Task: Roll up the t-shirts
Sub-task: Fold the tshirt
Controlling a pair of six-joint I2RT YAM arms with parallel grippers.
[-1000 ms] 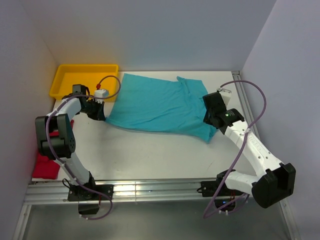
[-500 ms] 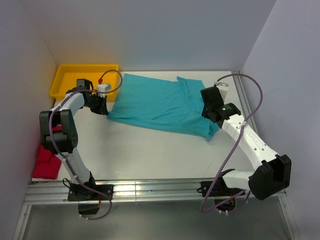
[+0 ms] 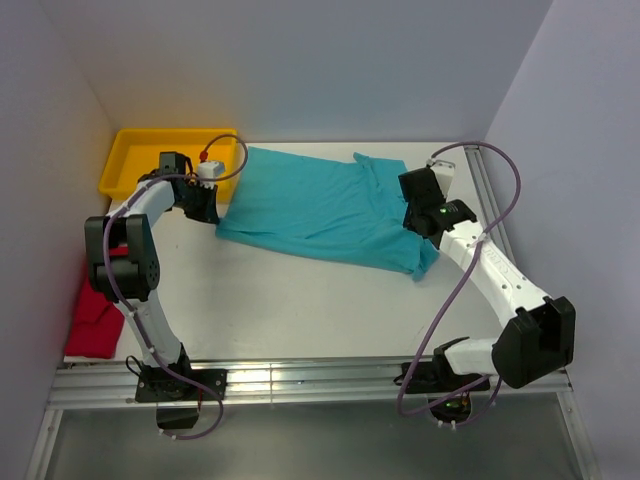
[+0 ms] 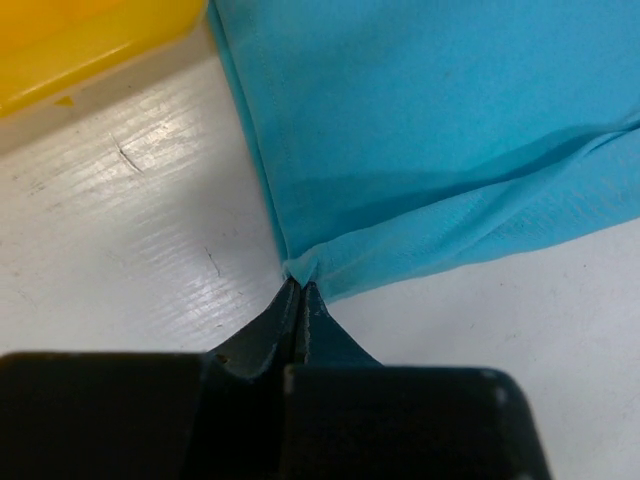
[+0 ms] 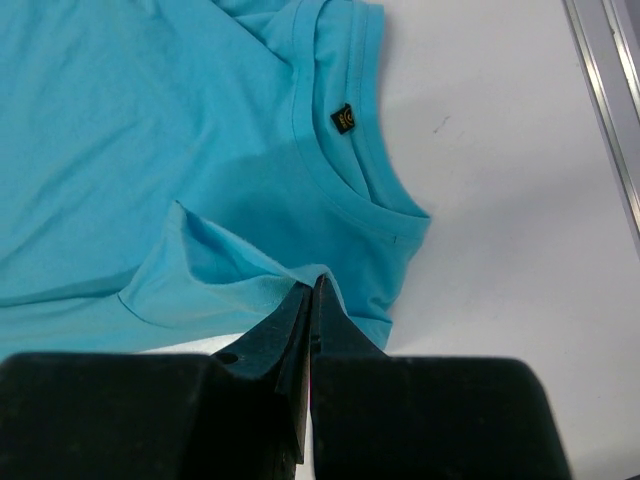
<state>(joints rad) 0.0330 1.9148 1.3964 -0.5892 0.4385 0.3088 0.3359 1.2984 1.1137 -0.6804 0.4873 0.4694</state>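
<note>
The teal t-shirt (image 3: 310, 210) lay flat beside the yellow tray (image 3: 128, 170), long axis running away from it, left gripper (image 4: 300, 293) pinched shut on its tray-side corner, right gripper (image 5: 312, 287) pinched on its far, collar end.

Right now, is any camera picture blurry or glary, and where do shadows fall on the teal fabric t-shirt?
Top external view: even light, sharp, glare on the metal rail. Left wrist view: yellow plastic tray soft, sheen on the white table. Right wrist view: crisp, a soft shadow darkens the teal fabric t-shirt below its collar.
</note>
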